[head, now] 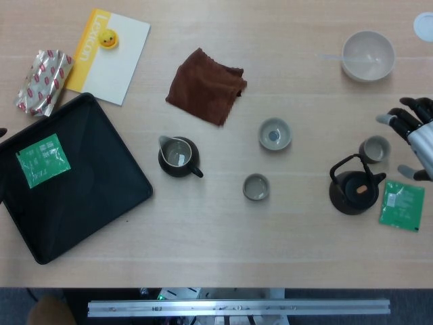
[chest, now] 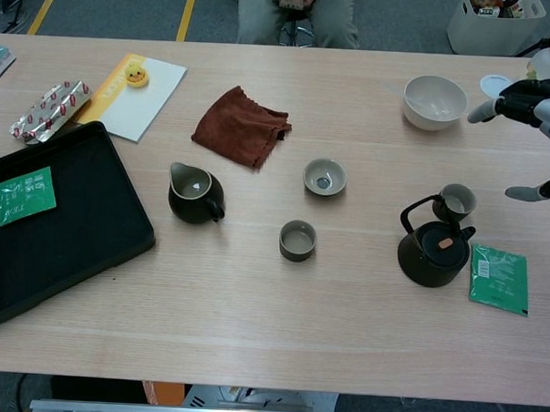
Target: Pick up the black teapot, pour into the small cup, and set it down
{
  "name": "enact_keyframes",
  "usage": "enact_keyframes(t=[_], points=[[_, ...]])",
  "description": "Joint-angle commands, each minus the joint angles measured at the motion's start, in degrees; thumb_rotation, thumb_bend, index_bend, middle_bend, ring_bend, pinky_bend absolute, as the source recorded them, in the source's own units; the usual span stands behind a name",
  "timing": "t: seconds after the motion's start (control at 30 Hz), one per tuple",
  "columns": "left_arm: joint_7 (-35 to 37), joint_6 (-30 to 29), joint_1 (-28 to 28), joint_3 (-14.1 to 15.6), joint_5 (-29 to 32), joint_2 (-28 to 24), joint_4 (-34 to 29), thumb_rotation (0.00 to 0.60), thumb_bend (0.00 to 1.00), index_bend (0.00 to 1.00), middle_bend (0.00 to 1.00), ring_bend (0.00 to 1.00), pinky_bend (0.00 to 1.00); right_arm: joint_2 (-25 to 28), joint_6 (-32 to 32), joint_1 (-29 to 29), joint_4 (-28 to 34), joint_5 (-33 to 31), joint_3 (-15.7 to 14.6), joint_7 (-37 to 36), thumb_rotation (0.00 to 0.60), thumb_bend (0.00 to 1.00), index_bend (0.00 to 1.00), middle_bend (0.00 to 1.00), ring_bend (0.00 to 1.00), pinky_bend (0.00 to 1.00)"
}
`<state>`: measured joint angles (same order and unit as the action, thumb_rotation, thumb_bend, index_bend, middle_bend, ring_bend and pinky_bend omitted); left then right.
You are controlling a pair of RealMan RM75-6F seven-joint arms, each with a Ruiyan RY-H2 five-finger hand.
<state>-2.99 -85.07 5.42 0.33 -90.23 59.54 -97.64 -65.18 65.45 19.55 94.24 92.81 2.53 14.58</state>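
teapot: black teapot [head: 354, 191] sits upright near the right edge of the tabletop [head: 203, 237], hoop handle raised, nothing holding it
target cup: small cup [head: 373, 149] touches or nearly touches the teapot's spout side, on the side toward the far edge; can't tell if there's a gap
right hand: right hand [head: 414, 135] at the right edge, above the table just beside the small cup, fingers spread apart, holding nothing
left hand: only a dark tip at the left edge in head view, finger state can't tell
risk 1: hand path to the handle runs right past the small cup; a finger could knock or tip it
risk 2: handle is a thin hoop; a shallow grip likely lets the teapot swing or slip on lift
risk 3: green packet [head: 402, 204] lies just beside the teapot base, could snag fingers or end up under the pot at set-down
risk 4: cup so close to the spout; lifting with a tilt may bump it
other cups: two more cups [head: 275, 133] mid-table, wrong-target risk low
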Motion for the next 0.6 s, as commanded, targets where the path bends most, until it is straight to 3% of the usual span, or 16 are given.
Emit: enact_keyframes(t=[0.03,0.2,0.6], points=[[0.1,0.23,0.11,0.01,0.01,0.2,0.22,0.6,0.4,0.16,0.24,0.2,0.25,-2.92,-1.61,0.69,-1.42,-2.31,-0.09,3.55,0.6,0.0,0.15,0.22,0.05,0.2],[0.38,0.15,-0.09,0.13,0.08,0.3,0.67,0.6,0.4,0.16,0.24,0.2,0.25,-6.0,-3.64,1.67,-2.76,-5.31,0.14,8.15,0.6,0.0,0.09,0.18,0.0,0.17],[1.06,0.04,-0.6,0.41,0.36,0.39,1.28,0.6,0.4,0.17,0.24,0.2,0.25,-10.94,-7.71,4.54,-7.47,-9.35,-0.08,12.98,0.6,0.0,0.09,0.18,0.0,0.17]])
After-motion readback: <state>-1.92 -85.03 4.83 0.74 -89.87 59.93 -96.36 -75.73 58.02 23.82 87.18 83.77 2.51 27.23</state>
